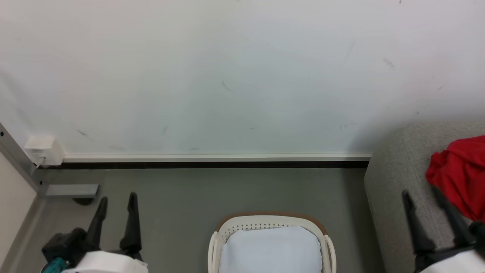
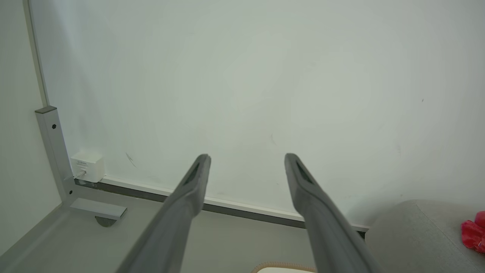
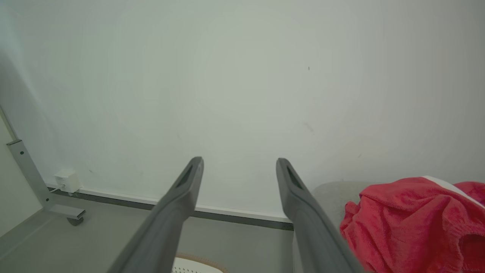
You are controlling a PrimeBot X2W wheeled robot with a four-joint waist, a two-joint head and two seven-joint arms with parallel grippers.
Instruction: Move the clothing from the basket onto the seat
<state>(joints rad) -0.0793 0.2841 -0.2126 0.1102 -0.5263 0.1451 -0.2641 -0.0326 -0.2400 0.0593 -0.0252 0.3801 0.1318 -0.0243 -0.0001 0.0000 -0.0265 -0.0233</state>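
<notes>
The red clothing [image 1: 460, 174] lies crumpled on the grey seat [image 1: 394, 182] at the right edge of the head view; it also shows as red clothing [image 3: 416, 223] with a strip of white trim, and as a small red patch of clothing [image 2: 473, 231]. The cream basket [image 1: 329, 250] with a brown rim stands on the floor at bottom centre, holding a pale blue-white cloth [image 1: 271, 250]. My right gripper [image 1: 420, 193] is open above the seat, just left of the clothing, holding nothing. My left gripper [image 1: 117, 201] is open over the floor, left of the basket.
A white wall with a skirting board [image 1: 216, 157] runs behind everything. A grey metal frame leg with a foot plate [image 1: 72, 189] and a white socket box [image 1: 43, 149] sit at the left. Grey floor lies between basket and wall.
</notes>
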